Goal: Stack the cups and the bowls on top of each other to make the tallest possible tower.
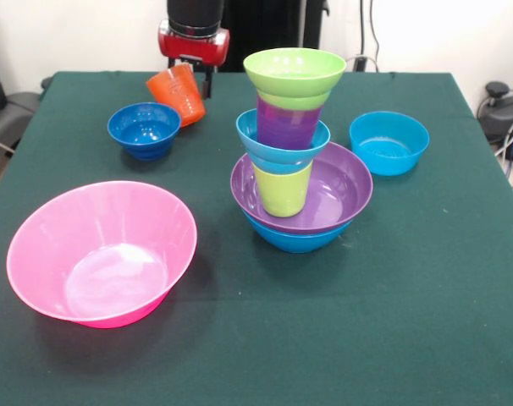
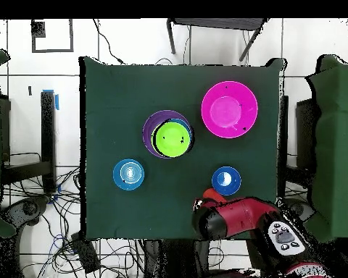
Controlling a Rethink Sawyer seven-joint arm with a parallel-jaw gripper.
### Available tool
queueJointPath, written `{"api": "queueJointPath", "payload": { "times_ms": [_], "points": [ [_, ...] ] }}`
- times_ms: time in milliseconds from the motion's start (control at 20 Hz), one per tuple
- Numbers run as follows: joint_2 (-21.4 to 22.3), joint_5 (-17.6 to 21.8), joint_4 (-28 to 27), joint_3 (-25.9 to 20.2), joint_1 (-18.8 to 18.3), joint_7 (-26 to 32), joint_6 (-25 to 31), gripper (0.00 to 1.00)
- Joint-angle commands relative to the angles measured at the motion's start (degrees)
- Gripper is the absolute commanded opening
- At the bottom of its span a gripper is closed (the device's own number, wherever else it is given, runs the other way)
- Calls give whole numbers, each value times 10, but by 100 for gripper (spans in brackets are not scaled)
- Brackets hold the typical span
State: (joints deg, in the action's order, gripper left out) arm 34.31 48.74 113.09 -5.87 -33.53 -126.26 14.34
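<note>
My gripper point(image 1: 194, 83) hangs at the table's far side, open at the orange cup point(image 1: 179, 95), which lies tilted on the cloth. The tower point(image 1: 296, 152) stands mid-table: a blue bowl point(image 1: 292, 239) at the base, a purple bowl point(image 1: 337, 190) in it, then a lime green cup point(image 1: 284, 189), a turquoise bowl point(image 1: 278, 152), a purple cup point(image 1: 287, 127) and a lime green bowl point(image 1: 295, 74) on top. From overhead the tower point(image 2: 170, 137) shows as a green disc with a purple rim, and the arm point(image 2: 235, 218) reaches in from below.
A small dark blue bowl point(image 1: 144, 129) sits just in front of the orange cup. A huge pink bowl point(image 1: 100, 252) lies at the front left. A turquoise bowl point(image 1: 388, 142) sits right of the tower. The green cloth point(image 1: 392, 296) covers the table.
</note>
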Motion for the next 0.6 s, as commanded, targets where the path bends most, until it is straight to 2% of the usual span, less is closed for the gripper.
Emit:
{"api": "queueJointPath", "payload": {
  "times_ms": [50, 600],
  "points": [
    [5, -9, -3, -107, -11, 104, 72, 100],
    [19, -20, 1, -141, -29, 107, 115, 100]
  ]
}}
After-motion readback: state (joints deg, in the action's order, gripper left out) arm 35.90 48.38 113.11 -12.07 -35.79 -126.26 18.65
